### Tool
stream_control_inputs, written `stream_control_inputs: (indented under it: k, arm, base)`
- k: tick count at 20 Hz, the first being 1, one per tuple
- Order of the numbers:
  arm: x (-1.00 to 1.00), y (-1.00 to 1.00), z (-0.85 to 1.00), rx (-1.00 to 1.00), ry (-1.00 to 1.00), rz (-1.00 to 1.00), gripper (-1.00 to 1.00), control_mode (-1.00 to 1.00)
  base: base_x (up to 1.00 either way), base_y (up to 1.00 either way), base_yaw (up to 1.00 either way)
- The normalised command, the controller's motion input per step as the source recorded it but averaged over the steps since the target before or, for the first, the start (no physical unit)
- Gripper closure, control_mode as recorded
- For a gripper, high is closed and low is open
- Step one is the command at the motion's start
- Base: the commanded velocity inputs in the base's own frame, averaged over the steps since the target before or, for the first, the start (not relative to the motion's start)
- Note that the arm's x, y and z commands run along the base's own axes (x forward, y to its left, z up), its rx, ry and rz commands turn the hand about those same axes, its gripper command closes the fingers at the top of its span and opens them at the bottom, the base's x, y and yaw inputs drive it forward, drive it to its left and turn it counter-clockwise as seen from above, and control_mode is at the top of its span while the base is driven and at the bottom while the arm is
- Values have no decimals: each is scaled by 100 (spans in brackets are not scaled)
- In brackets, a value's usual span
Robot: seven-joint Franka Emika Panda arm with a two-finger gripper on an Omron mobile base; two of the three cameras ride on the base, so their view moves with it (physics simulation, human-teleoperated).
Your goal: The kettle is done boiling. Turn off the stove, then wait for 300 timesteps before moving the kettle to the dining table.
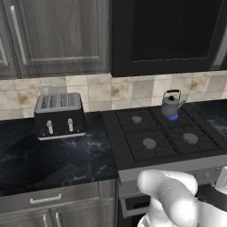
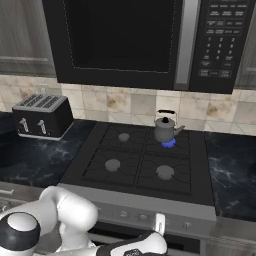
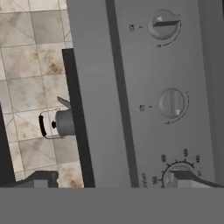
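- A black marble counter [image 1: 57, 155] is seen running along the tiled wall, with the stove [image 2: 145, 160] set into it beneath a black microwave [image 2: 150, 40].
- The stove's silver front strip [image 3: 144, 87] is shown close up in the hand view, rolled on its side; two round knobs [image 3: 171, 103] and part of a numbered dial are seen on it.
- A black toaster [image 1: 60, 115] is placed on the counter near its back edge, well apart from the stove on the left.
- The kettle [image 2: 165, 128] is set upright on the stove's back right burner, near the back edge, with a blue flame [image 2: 168, 144] visible under it.
- The gripper [image 3: 118, 179] is held just in front of the knob strip; its fingertips [image 3: 186, 176] are spread wide apart, with nothing between them, and one tip is seen over the numbered dial.
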Motion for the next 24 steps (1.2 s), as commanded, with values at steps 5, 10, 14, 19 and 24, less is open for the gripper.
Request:
stream_control_inputs:
  k: [5,10,14,19,24]
  arm:
    - [12,-21,-24,5,0,0,-100,-100]
    - [16,-8,-22,2,0,0,-100,-100]
    - [17,0,-18,0,0,0,-100,-100]
    - [16,0,-10,0,0,0,-100,-100]
    - [12,0,-11,0,0,0,-100,-100]
  base:
    - [0,0,0]
    - [0,0,0]
    - [0,0,0]
    - [0,0,0]
    - [0,0,0]
